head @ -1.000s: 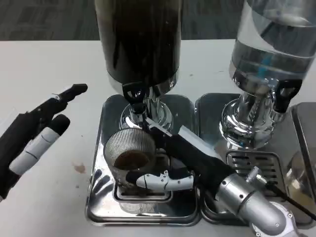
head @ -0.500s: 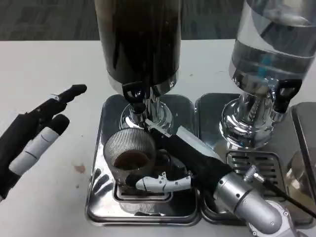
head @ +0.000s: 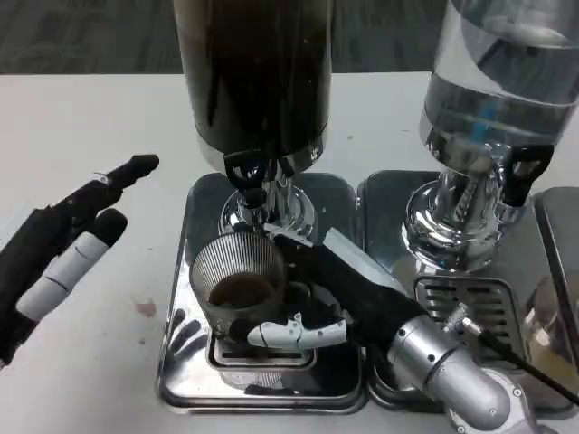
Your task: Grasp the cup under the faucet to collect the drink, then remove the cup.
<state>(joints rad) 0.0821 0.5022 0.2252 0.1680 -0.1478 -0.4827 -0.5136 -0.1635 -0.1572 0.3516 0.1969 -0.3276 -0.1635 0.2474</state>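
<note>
Table (head: 81, 117), white, carries everything here and runs back to a dark carpeted floor. Two drink dispensers stand on it. The dark dispenser (head: 253, 72) rises above the left tray, its tank nearly black; the clear dispenser (head: 507, 81) to its right holds a colourless liquid with something blue inside. No brand, label or writing can be read on either.

Each dispenser sits on a shiny metal drip tray: the left tray (head: 181, 362) under the dark one, the right tray (head: 384, 194) just beside it, with a slotted grille showing near the right forearm.

The right hand (head: 312, 303) reaches in from the lower right on its silver forearm, black across the palm, with white and black fingers (head: 289, 333) wrapped round the near side of the cup; it is closing on the cup.

The left hand (head: 63, 244) hovers over the bare table well left of the trays, its fingers spread apart and holding nothing.

The cup (head: 239, 285), ribbed and translucent, stands upright on the left tray directly below the black-handled faucet (head: 246, 181), with brown drink in its bottom.

A second black faucet (head: 525, 172) juts from the clear dispenser's chrome base.

A small reddish stain (head: 145, 307) marks the table between the left hand and the left tray.
</note>
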